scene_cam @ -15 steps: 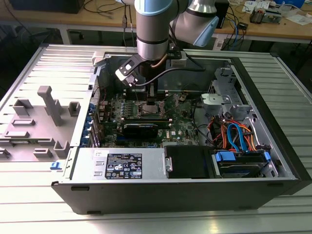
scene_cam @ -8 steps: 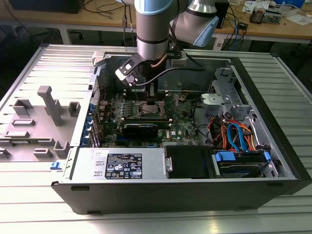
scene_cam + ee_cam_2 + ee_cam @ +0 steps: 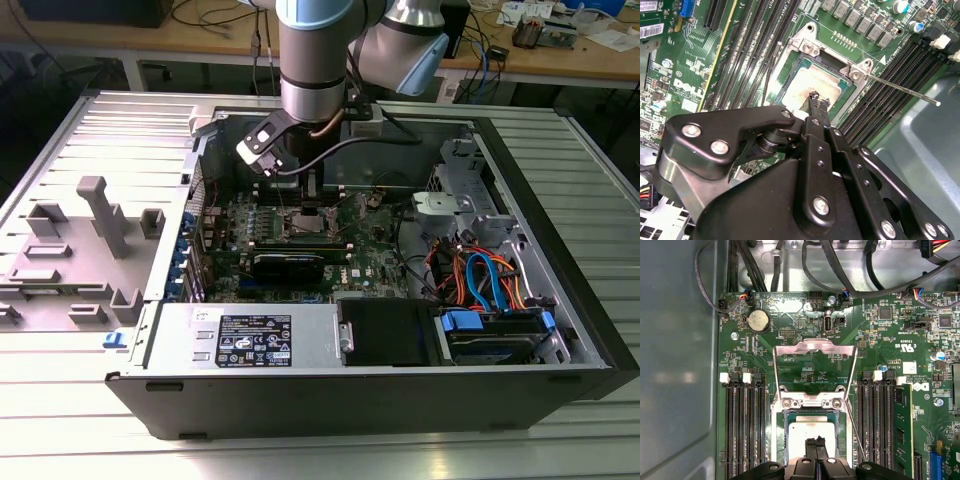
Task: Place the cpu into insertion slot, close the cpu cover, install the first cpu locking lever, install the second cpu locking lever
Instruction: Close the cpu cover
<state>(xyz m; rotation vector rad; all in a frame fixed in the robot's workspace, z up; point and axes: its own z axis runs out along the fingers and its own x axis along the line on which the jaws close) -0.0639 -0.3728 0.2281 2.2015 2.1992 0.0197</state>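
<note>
Gripper (image 3: 815,441) closed, empty, tips over cpu (image 3: 799,436) seated in insertion slot (image 3: 786,440); cpu cover (image 3: 815,346) flipped back.

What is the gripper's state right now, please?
Gripper: closed, fingertips together just over the cpu, which lies in the insertion slot; nothing held.

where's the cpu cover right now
In the first wrist view the cpu cover is flipped open off the insertion slot, standing from its hinged edge on the side away from the gripper; the cpu lies in the slot uncovered.
</note>
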